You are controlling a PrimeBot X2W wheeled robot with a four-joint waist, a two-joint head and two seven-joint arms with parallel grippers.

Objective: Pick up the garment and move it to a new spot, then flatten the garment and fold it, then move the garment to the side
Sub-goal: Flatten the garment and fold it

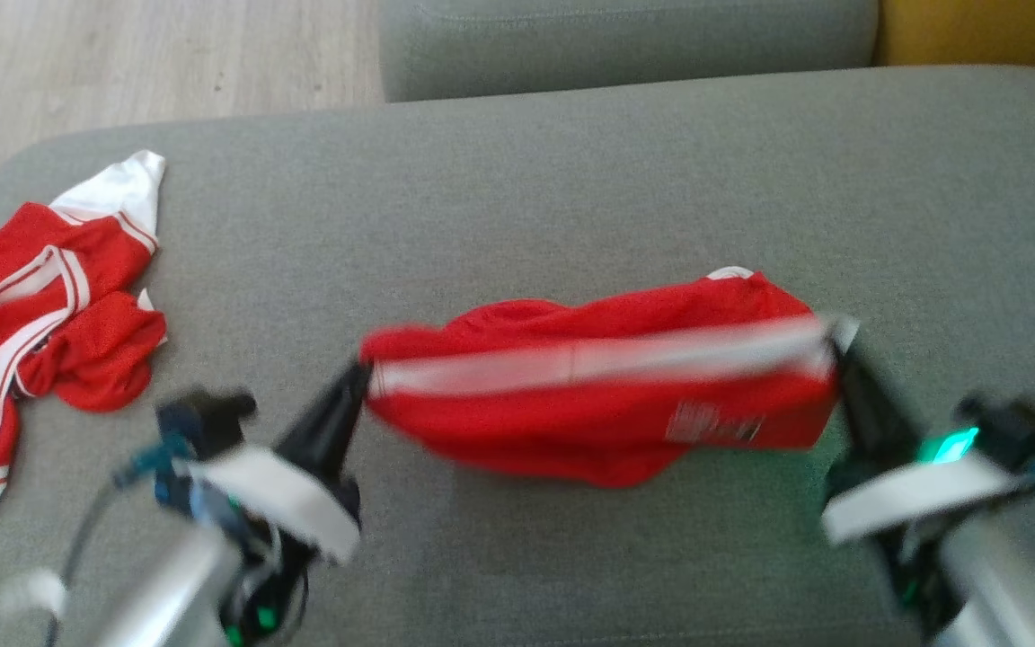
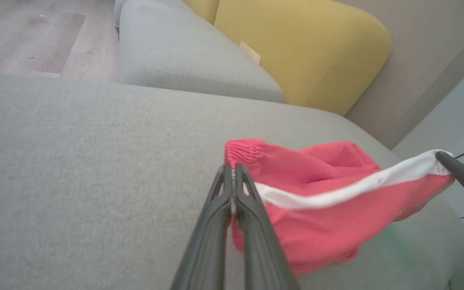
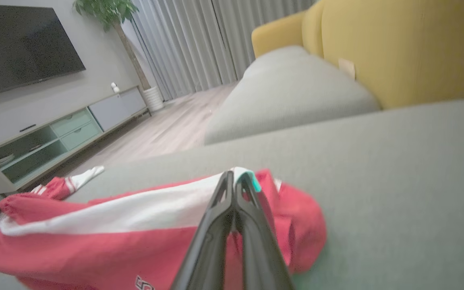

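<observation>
The garment (image 1: pixel 598 395) is a pair of red shorts with a white side stripe, stretched sideways between my two grippers just above the grey sofa seat (image 1: pixel 517 207). My left gripper (image 1: pixel 363 373) is shut on its left end, seen up close as the left gripper (image 2: pixel 232 171) pinching the red cloth (image 2: pixel 316 201). My right gripper (image 1: pixel 839 346) is shut on the right end by the white stripe; in the right wrist view the right gripper (image 3: pixel 234 179) clamps the shorts (image 3: pixel 95 241). The cloth sags in the middle.
A second red and white garment (image 1: pixel 41 314) lies crumpled at the seat's left edge. Another grey cushion (image 1: pixel 625 40) sits behind, with a yellow cushion (image 2: pixel 296 48) beside it. Wooden floor (image 1: pixel 122 63) lies beyond the far left.
</observation>
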